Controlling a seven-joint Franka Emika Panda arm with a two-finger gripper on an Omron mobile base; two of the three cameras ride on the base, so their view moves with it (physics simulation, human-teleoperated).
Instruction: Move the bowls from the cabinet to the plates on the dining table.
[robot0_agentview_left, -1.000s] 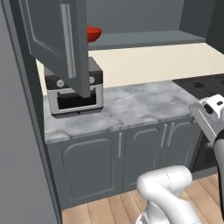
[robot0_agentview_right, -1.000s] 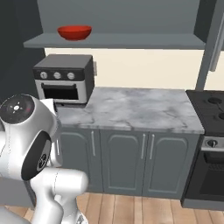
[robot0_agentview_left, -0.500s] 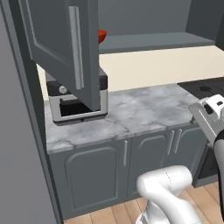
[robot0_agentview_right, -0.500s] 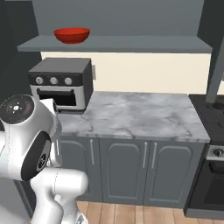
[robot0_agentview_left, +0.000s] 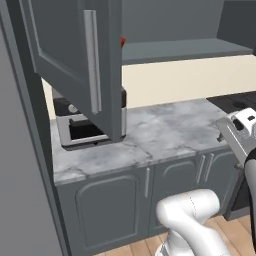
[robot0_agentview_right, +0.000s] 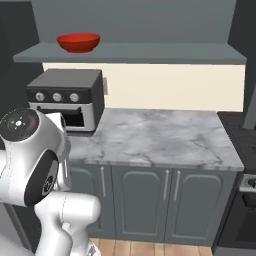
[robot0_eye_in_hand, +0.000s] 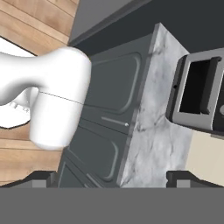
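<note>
Gripper (robot0_eye_in_hand: 111, 177) open, holding nothing, fingertips wide apart in free air short of the marble counter (robot0_eye_in_hand: 151, 127). Red bowl (robot0_agentview_right: 78, 42) sits on the open cabinet (robot0_agentview_right: 130, 52) shelf, above the toaster oven (robot0_agentview_right: 66, 98).

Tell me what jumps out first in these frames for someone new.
The red bowl sits alone on the grey cabinet shelf, up above a toaster oven at the left end of the marble counter. In the left base view an open cabinet door with a long silver handle hangs in front of that oven and hides most of the bowl. The hand is open, empty and low, looking along the counter's front edge.
</note>
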